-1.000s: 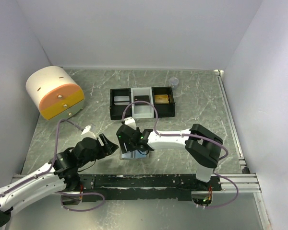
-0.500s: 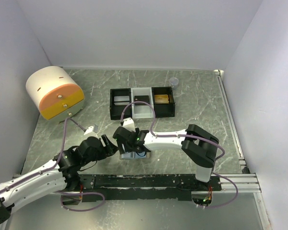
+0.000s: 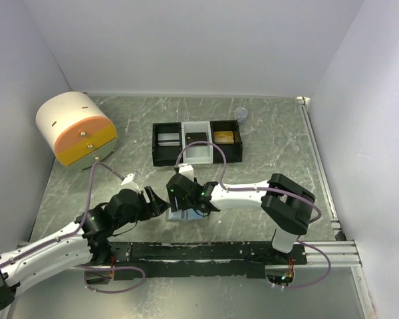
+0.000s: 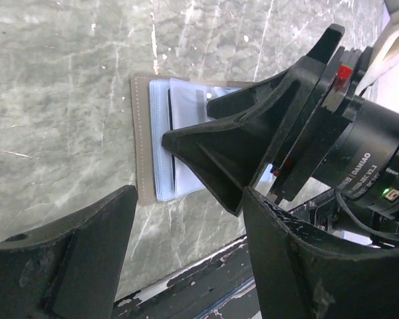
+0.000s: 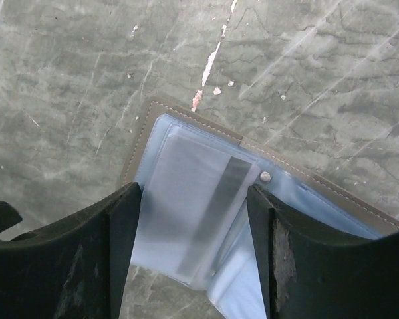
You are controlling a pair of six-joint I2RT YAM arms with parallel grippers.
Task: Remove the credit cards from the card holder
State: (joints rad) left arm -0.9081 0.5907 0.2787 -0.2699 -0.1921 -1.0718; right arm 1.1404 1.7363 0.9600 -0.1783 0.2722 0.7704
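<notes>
Grey card holder (image 5: 198, 193) with pale blue lining.

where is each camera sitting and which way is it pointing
top external: fixed above and behind the arms, looking down at the table; both arms show, left gripper and right gripper by the card holder.
left wrist: on the left arm, angled down at the card holder and the right gripper; own open fingers at the bottom.
right wrist: straight down onto the open card holder; own fingers frame it.
shared: all three views show the card holder.
</notes>
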